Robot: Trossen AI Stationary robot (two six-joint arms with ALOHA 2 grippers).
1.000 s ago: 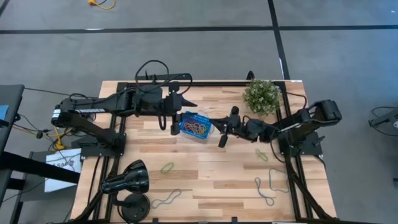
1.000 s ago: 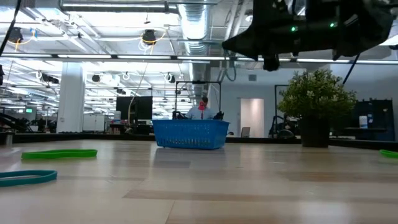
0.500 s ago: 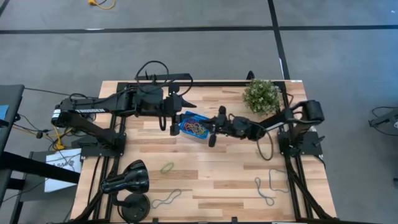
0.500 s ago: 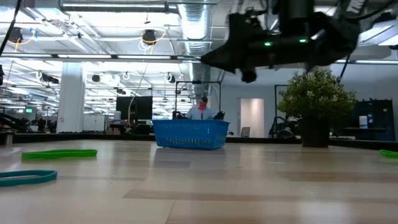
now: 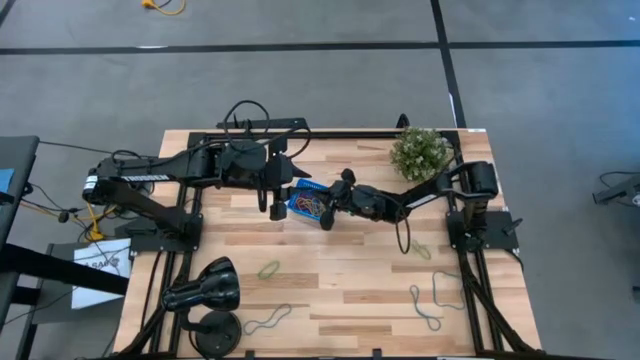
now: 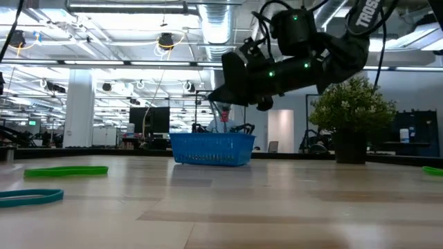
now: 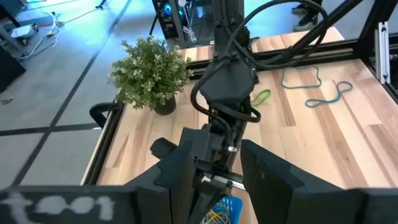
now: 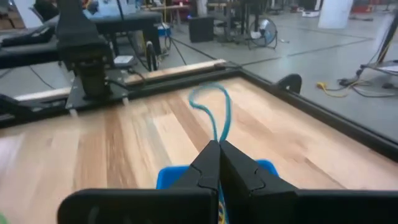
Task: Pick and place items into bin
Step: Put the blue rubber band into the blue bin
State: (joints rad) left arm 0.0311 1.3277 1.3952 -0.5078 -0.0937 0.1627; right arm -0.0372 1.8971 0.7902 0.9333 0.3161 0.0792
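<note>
The blue mesh bin (image 5: pixel 304 192) sits mid-table with several coloured loops (image 5: pixel 312 207) inside; the low view shows its wall (image 6: pixel 211 149). My right gripper (image 5: pixel 325 213) reaches in from the table's right, over the bin's right end, shut on a teal loop (image 8: pixel 216 107). My left gripper (image 5: pixel 276 205) hovers open just left of the bin, and its wrist view shows the bin's corner (image 7: pixel 227 205) between its fingers. Loose loops lie flat on the table: a green one (image 5: pixel 268 269), a teal one (image 5: pixel 268 320), another green one (image 5: pixel 420 248) and another teal one (image 5: pixel 430 300). My right gripper pinches the teal loop between its two fingers, at the loop's end (image 8: pixel 219 138) right by the fingertips (image 8: pixel 208 155). The fingers come from the table's right, slanting down. The rest of the loop curls out past the fingertips, clear of the table, over the bin's rim (image 8: pixel 169 177).
A potted plant (image 5: pixel 420 153) stands at the far right corner, behind the right arm. A black lamp (image 5: pixel 205 287) sits at the near left corner. In the low view, a green loop (image 6: pixel 66 171) and a teal loop (image 6: pixel 28 198) lie near the camera. Bare wood spans the near middle.
My right gripper has moved toward the table's left and downward, from beside the bin's right end to over the bin, staying shut. The left arm has moved down slightly.
</note>
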